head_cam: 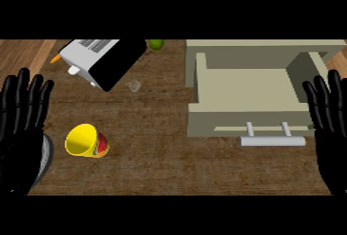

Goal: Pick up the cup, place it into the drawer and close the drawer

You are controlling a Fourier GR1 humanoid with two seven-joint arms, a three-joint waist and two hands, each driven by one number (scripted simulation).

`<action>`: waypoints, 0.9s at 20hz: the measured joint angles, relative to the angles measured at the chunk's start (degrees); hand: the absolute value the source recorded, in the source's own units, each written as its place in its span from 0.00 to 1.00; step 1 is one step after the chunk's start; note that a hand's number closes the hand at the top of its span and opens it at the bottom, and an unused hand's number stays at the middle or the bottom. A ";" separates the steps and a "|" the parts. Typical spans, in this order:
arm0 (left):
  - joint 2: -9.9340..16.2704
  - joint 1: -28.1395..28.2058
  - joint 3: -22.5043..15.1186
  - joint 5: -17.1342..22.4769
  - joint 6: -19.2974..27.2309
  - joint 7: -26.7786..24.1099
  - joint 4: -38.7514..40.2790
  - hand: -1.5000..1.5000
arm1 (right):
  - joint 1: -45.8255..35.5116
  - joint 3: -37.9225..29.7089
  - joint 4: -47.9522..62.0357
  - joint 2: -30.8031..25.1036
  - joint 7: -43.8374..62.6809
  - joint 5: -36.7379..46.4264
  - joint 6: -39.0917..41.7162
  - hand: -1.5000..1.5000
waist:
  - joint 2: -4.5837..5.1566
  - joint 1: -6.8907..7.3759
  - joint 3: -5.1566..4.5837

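Two hands, one cup, one drawer. The left hand (24, 124) rests open at nine o'clock, fingers up. The yellow cup (86, 141) stands upright on the counter (169, 170) at about eight o'clock, mouth up. The toaster (102, 59) at eleven is cut off; a small pale object (134, 85) beside it is hard to identify. The drawer (247, 98) stands open at two o'clock. The right hand (330, 124) rests open at three.

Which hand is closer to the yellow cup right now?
Left. The left hand rests open at the view's left edge, just beside the yellow cup; the right hand rests open at the far right edge, beyond the drawer.
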 measured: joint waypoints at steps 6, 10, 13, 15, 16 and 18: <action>2.86 3.13 1.17 8.34 -8.42 -0.71 -1.59 0.00 | -0.18 -0.89 0.63 0.76 0.58 1.72 -1.54 0.00 | -0.33 0.27 -0.43; 1.81 7.75 1.73 17.29 -11.73 1.23 -0.57 0.00 | -0.43 -0.32 1.34 -1.21 3.72 3.66 -0.57 0.00 | -0.39 0.49 -0.55; 2.51 9.45 4.15 22.52 -14.40 1.92 0.92 0.00 | -0.31 -1.04 0.91 -2.39 4.85 3.27 0.81 0.00 | -0.39 0.36 -0.55; 3.03 11.27 5.79 25.30 -16.06 2.53 0.97 0.00 | 0.31 -0.80 1.08 -2.32 4.39 3.70 1.35 0.00 | -0.42 0.34 -0.55; 3.23 11.88 6.48 26.32 -17.15 2.37 1.62 0.00 | -0.31 -1.26 2.05 -2.41 4.26 3.60 1.57 0.00 | -0.41 0.35 -0.55; 2.70 12.69 7.06 26.23 -18.70 0.90 3.96 0.00 | -0.02 -1.34 2.14 -2.15 3.76 4.03 1.80 0.00 | -0.40 0.29 -0.54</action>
